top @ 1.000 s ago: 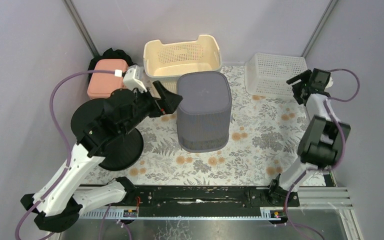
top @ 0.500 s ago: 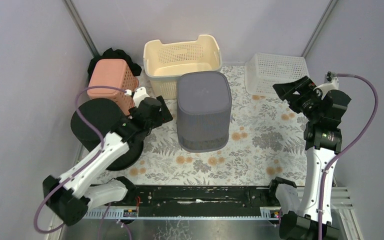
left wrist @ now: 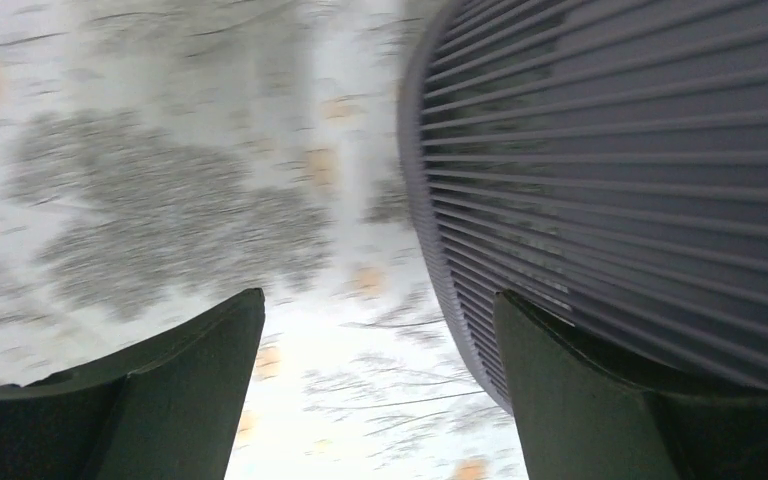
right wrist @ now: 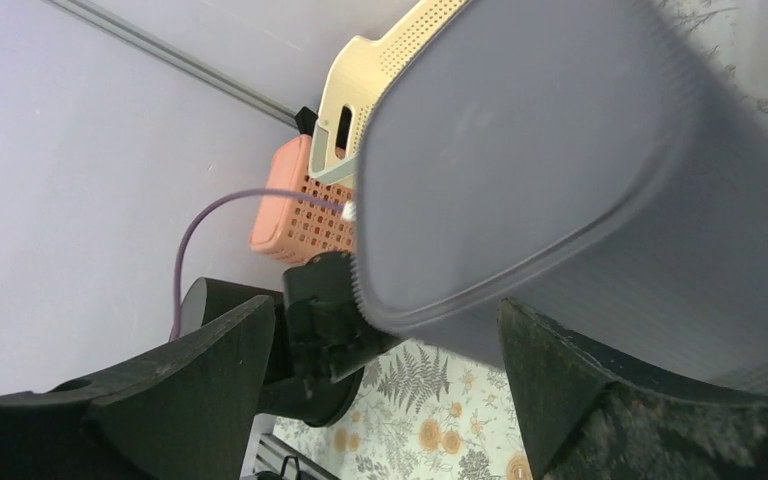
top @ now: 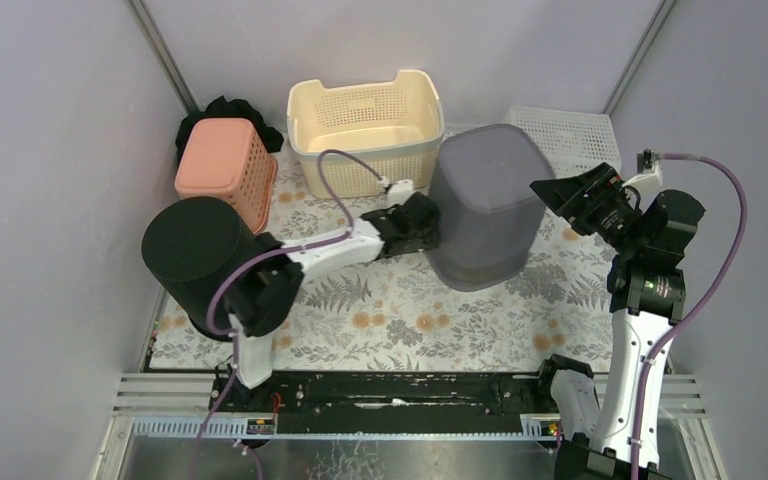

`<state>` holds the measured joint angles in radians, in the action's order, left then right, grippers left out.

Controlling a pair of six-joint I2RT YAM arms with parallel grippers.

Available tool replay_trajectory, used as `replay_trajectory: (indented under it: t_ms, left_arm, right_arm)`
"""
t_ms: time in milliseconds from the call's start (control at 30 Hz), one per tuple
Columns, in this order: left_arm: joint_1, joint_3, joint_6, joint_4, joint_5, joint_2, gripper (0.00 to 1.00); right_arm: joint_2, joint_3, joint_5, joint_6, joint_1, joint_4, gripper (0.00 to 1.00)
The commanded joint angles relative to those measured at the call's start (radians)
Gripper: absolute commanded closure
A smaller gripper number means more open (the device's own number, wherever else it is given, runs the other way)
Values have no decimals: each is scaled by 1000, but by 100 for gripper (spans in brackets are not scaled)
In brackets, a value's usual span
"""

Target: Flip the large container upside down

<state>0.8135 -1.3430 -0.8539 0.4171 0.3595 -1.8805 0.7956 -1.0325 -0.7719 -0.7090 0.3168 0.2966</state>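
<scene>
The large container (top: 482, 205) has slid toward the desk's (top: 390, 300) right edge, hiding part of the white basket (top: 572, 135). Spread wide, the left hand (top: 428, 222) and right hand (top: 552, 198) flank it; contact unclear.

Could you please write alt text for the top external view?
A large grey container, closed end up, sits on a floral table between the left tool and right tool, both open. A cream basket, pink basket, white basket and black cylinder stand nearby.

Floral-patterned worktop (top: 400, 305) carries a cream perforated plastic basket (top: 365, 115), a salmon perforated basket (top: 222, 165), a white lattice basket (top: 572, 130) and a black cylindrical bin (top: 195, 250).
</scene>
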Motion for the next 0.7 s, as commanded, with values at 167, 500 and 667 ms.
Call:
replay_trajectory:
  t_ms: [167,500,667]
  left_arm:
    - [78,-529,26,-53,-55,-375,8]
    - [82,-948,118,-89,-201,-682,7]
    - [73,-906,144,-203,-315,-678,1]
  right_arm:
    - [-15,-76,-45,-26,-3,5,11]
    - [-18,-111,-75,-47,-3,-7,11]
    - [9,-108,-107,-44,-5,-23,10]
